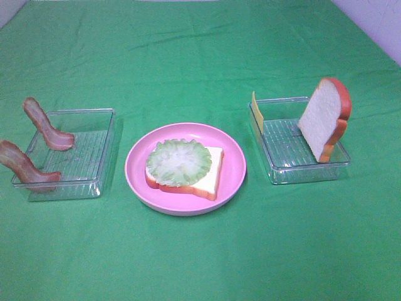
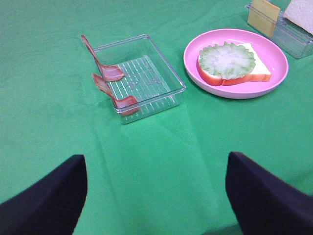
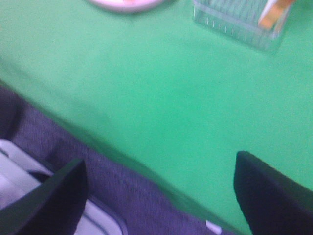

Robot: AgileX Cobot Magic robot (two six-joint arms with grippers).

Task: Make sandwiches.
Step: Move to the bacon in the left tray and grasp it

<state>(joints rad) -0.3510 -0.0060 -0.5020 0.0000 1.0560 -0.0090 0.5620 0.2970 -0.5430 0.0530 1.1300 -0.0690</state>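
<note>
- Green cloth covers the whole table in the exterior high view; neither claw appears here.
- Pink plate, centre: the flat bread slice lies on it, with the lettuce leaf on top.
- Left tray, clear ribbed plastic, left of the plate: the far bacon strip and the near bacon strip lean over its left wall, lower ends inside, upper ends outside.
- Right tray, right of the plate: the upright bread slice stands tilted at its right end. The cheese slice stands on edge at its left wall.
- Left wrist view: the left gripper hangs over bare cloth near the left tray, its dark fingers spread wide and empty. Both bacon strips, the plate with bread and lettuce, and the cheese are in sight beyond.
- Right wrist view, blurred: the right gripper has its fingers wide apart, holding nothing, above the near table edge, with grey floor below. The right tray and the crust of the upright slice sit at the far side.
</note>
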